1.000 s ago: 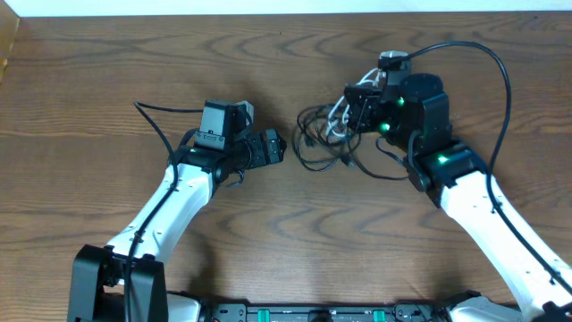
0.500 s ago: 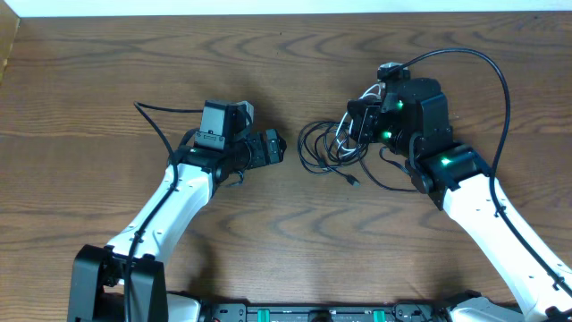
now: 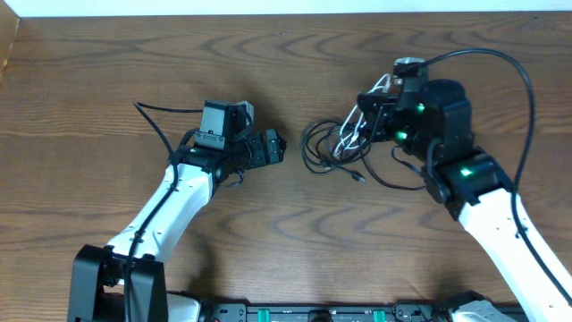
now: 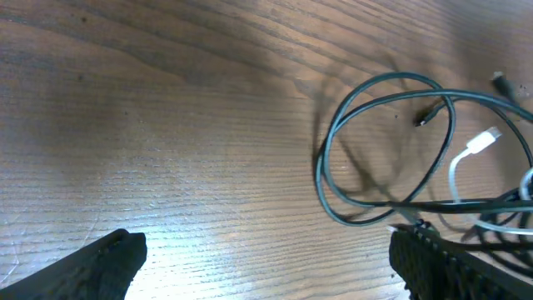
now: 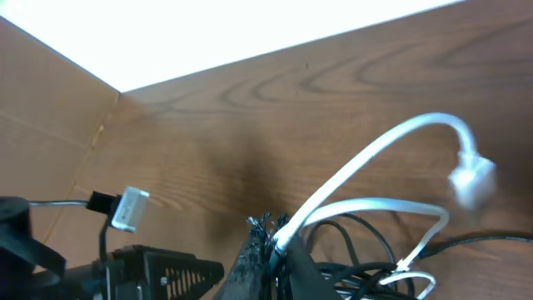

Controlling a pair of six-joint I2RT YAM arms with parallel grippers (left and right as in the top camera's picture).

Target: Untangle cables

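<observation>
From above, my right claw (image 3: 365,125) is clamped on the white cable (image 3: 347,132) and has pulled back toward the bench's (image 3: 89,89) right edge over the last second. The cables (image 3: 326,152) slid with it as 1 heap. They lie just right of the bench's middle, somewhat nearer the far edge. 1 black plug (image 3: 357,179) has trailed out on the near side. My left claw (image 3: 273,146) has not moved; it stands wide open, just left of the heap and touching nothing.

From my left wrist, the left claw (image 4: 266,246) gapes over bare wood. The black loops (image 4: 383,142) cross one another ahead, and the white cable's plug (image 4: 487,140) lies among them.

From my right wrist, the right claw (image 5: 271,250) pinches the white cable (image 5: 375,150), which arches up clear of the black coils below.

I judge that dragging alone moves the knot and does not open it. My left claw probably needs to pin a black loop.
</observation>
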